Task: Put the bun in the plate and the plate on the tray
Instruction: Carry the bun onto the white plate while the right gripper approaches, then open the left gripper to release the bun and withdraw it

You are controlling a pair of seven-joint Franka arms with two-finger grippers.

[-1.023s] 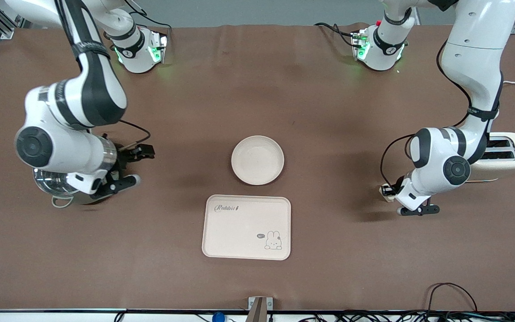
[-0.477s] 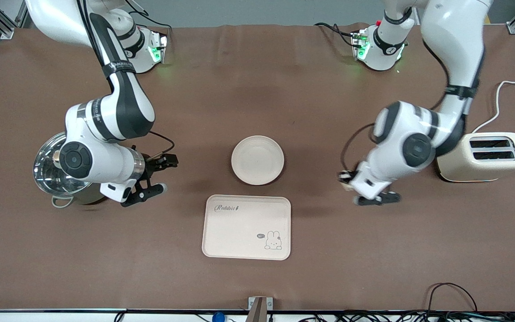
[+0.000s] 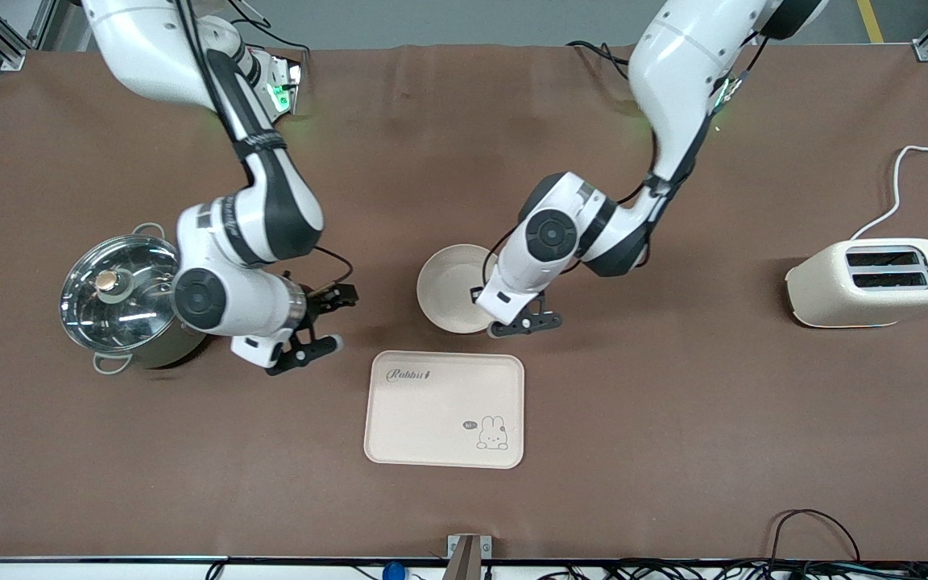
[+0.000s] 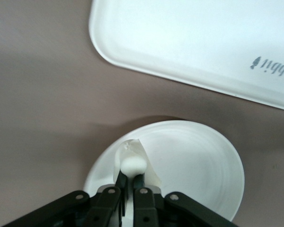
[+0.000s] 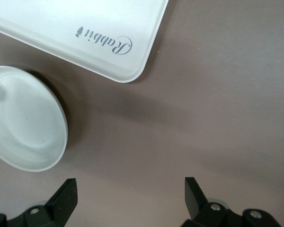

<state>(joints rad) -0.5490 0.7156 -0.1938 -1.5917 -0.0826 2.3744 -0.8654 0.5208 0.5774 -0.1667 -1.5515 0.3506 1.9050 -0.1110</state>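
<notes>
Tray [image 3: 444, 409] first — cream, rectangular, with "Rabbit" lettering and a small rabbit drawing — it lies flat on the brown tabletop [image 3: 673, 451], nearer the front camera than the plate and well apart from both end effectors. A steel pot [image 3: 119, 293] with a glass lid stands toward the right arm's end of the tabletop, and a cream toaster [image 3: 873, 283] toward the left arm's end. The plate [image 3: 446, 290], round and cream-white, sits just beside the tray's upper edge without touching it, partly covered by the left arm. The right end effector [image 3: 321, 321] hangs over bare tabletop between the pot and the plate, its fingers spread wide with nothing between them. The left end effector [image 4: 131, 177] is over the plate's rim — its fingers pressed nearly together on the bun [image 4: 132, 164], a small pale rounded lump held above the dish, as the left wrist view shows.
</notes>
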